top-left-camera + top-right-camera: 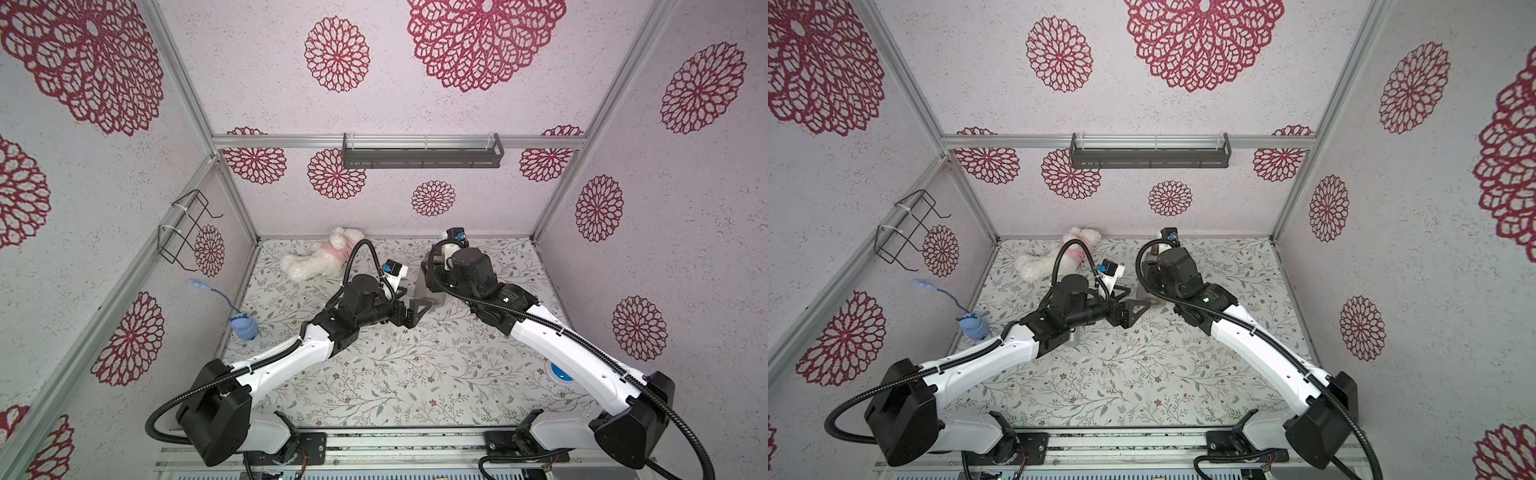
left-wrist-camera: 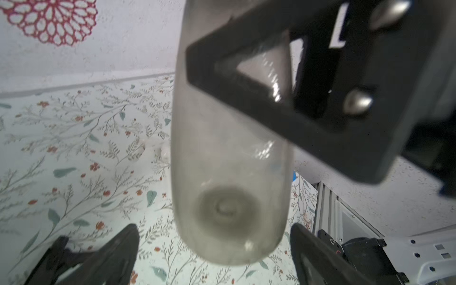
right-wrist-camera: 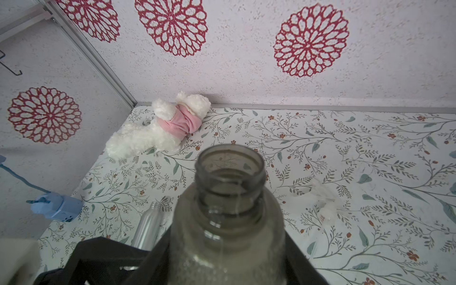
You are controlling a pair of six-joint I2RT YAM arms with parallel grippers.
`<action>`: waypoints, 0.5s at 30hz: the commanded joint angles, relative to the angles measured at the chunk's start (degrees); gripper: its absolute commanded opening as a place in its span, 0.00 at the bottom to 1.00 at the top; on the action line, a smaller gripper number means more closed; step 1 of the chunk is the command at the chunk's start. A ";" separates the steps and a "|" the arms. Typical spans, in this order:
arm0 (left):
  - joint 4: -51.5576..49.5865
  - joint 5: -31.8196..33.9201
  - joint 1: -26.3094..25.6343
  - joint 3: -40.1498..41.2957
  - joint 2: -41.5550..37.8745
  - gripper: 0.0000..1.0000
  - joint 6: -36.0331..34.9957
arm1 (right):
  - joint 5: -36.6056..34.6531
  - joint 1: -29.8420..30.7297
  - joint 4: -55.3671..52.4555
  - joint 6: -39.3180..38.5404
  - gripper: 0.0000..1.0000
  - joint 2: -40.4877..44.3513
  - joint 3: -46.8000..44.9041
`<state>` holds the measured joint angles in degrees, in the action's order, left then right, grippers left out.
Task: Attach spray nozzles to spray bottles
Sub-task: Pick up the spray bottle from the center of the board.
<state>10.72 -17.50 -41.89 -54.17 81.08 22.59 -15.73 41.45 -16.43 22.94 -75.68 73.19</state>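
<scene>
right tool [image 3: 227, 266] is pinching the smoky plastic bottle [image 3: 228, 222] up off the table [image 3: 345, 153], neck open with no nozzle on, left tool [image 2: 214, 249] spread wide around its base, silver bottle [image 3: 148, 227] lying on the table nearby

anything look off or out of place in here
The slim silver aluminium bottle lies on its side on the floral table, neck open. A white plush toy with pink clothing lies toppled near the back corner.
</scene>
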 commanded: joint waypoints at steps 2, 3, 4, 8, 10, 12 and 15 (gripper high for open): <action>8.24 -0.61 -1.17 -0.95 3.79 0.97 -1.32 | -1.98 0.40 4.14 -0.39 0.54 3.92 -2.03; 9.15 -0.81 -1.42 -1.24 4.61 0.97 -1.04 | -1.90 0.47 4.42 -0.18 0.54 4.37 -2.40; 10.27 -1.27 -1.59 -1.21 5.22 0.97 -0.81 | -1.85 0.47 4.72 -0.04 0.54 4.69 -2.71; 11.63 -0.70 -2.48 -1.51 6.32 0.99 -1.29 | -2.73 0.47 5.90 0.34 0.54 6.18 -3.73; 12.33 -0.36 -2.75 -1.51 6.63 0.99 -1.33 | -2.44 0.47 6.11 0.73 0.54 6.51 -3.80; 13.49 -0.35 -2.93 -1.45 6.89 0.97 -1.22 | -1.94 0.42 6.39 1.38 0.54 6.62 -3.97; 14.15 -0.78 -3.37 -1.37 7.50 0.98 -1.31 | -1.85 0.47 7.24 1.76 0.54 6.82 -4.55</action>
<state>21.82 -18.31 -44.56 -54.52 87.79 22.24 -16.82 41.58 -12.45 23.57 -70.74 68.38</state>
